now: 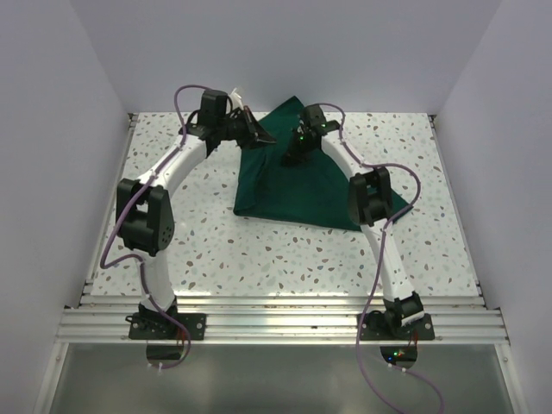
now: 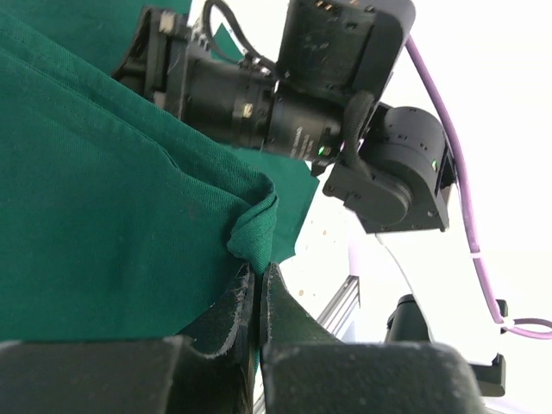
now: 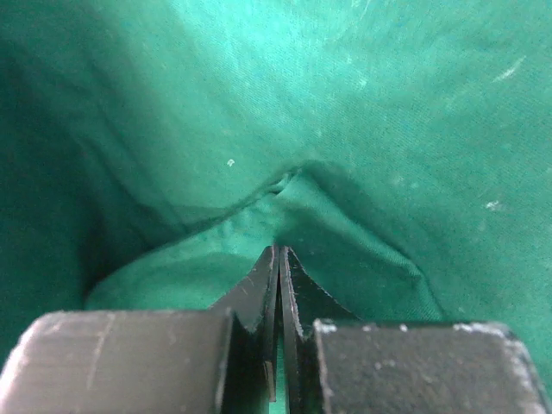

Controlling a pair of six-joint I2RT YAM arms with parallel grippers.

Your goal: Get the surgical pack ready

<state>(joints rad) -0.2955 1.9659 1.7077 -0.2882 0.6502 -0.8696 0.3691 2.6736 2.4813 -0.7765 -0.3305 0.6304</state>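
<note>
Both of my arms are out over the far middle of the table [image 1: 259, 250], working the dark green cloth [image 1: 302, 194]. My left gripper [image 2: 259, 269] is clamped tight, and a folded corner of the cloth bunches right at the fingertips, so I'm holding fabric there. My right gripper [image 3: 279, 250] is closed as well, with a pleat of the cloth [image 3: 388, 112] rising straight out of its tips, and green fills that wrist view from edge to edge. From above, the left gripper [image 1: 250, 129] has the cloth's far-left edge and the right gripper [image 1: 296, 153] sits just beside it, a little nearer and to the right.

The cloth lies as a rough triangle, broad along its near edge and peaking at the far side. It is folded over on itself but loose and rumpled, not a tidy bundle.

I'd call it mid-wrap: one fold looks made, and the squaring-up and closing folds remain.

As for containers, no steel tray shows in any view, nor scissors, nor gauze. Whether they sit under the fabric, I cannot tell.
</note>
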